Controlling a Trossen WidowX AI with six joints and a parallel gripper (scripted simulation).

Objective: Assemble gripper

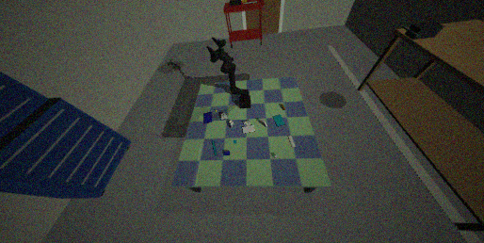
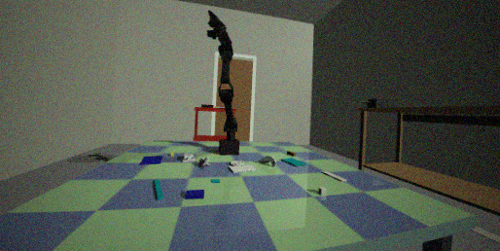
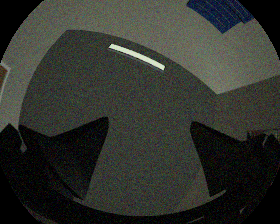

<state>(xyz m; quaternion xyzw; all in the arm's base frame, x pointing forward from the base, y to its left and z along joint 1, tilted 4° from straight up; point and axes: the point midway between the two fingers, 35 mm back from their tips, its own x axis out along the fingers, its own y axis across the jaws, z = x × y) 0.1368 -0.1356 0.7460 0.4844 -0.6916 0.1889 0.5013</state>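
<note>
My gripper (image 1: 211, 44) (image 2: 209, 22) (image 3: 151, 124) is open and empty, raised high above the table, its fingers wide apart. A flat white piece (image 1: 249, 129) (image 2: 241, 168) lies mid-table, with a smaller white part at its back edge. A white-grey part (image 1: 223, 116) (image 2: 187, 158) lies left of it, and another small grey-white part (image 1: 231, 123) (image 2: 203, 161) lies between them. A pale grey part (image 1: 262, 122) (image 2: 267, 161) lies just to the right. Which is the base, a jaw or the housing plate is too small and dark to tell; pins and teeth cannot be made out.
Also on the checkered table (image 1: 259, 172) (image 2: 214, 227) are a blue plate (image 1: 207, 118) (image 2: 152, 160), a teal plate (image 1: 279, 121) (image 2: 294, 161), a teal bar (image 1: 214, 147) (image 2: 158, 189), a blue block (image 1: 226, 153) (image 2: 196, 194), a white bar (image 1: 291, 141) (image 2: 334, 176) and several small bits.
</note>
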